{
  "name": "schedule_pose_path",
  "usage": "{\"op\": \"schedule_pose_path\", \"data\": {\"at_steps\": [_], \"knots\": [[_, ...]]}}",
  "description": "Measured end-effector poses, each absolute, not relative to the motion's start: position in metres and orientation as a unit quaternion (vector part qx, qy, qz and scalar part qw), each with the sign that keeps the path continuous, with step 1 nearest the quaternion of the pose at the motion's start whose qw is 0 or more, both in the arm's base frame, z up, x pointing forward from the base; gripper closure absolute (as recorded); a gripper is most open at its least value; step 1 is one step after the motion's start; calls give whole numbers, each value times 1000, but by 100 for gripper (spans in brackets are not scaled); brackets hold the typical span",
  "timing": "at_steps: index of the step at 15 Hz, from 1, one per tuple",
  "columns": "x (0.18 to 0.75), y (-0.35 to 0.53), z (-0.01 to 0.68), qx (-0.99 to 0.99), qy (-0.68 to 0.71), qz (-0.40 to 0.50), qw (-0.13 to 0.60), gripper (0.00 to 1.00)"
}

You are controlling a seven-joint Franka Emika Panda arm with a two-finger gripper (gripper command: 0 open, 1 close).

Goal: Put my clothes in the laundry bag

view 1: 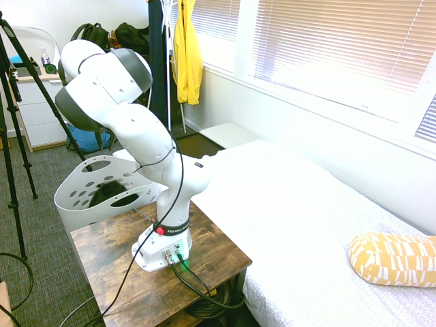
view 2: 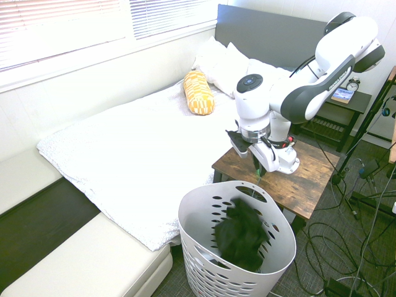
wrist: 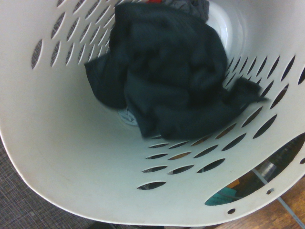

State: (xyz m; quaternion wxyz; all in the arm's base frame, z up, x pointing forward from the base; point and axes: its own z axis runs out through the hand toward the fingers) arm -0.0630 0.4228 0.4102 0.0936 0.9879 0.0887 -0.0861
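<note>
Clothes (view 2: 240, 235) inside laundry bag (view 2: 198, 216), arm overhead

The laundry bag (view 2: 204, 247) is white plastic, patterned with oval holes. The clothes (view 2: 241, 235) are plain black. The pillow (view 2: 198, 93) is yellow with white dashes, the jacket (view 1: 187, 54) yellow, the tabletop (view 2: 309, 176) dark brown wood, the bed (view 2: 136, 154) white.

My arm (view 1: 129, 129) is glossy white with rounded, dark grey joint caps. A black band with white lettering rings my base, beside a red button. Black cables plug in below.
</note>
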Motion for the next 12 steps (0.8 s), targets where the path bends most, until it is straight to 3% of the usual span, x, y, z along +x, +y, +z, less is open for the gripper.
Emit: {"op": "schedule_pose_path", "data": {"at_steps": [4,8,12], "knots": [[-19,422,421,993,60,-66,76,0],[134,364,448,997,-44,-39,57,0],[293,219,490,983,-177,-11,40,0]]}}
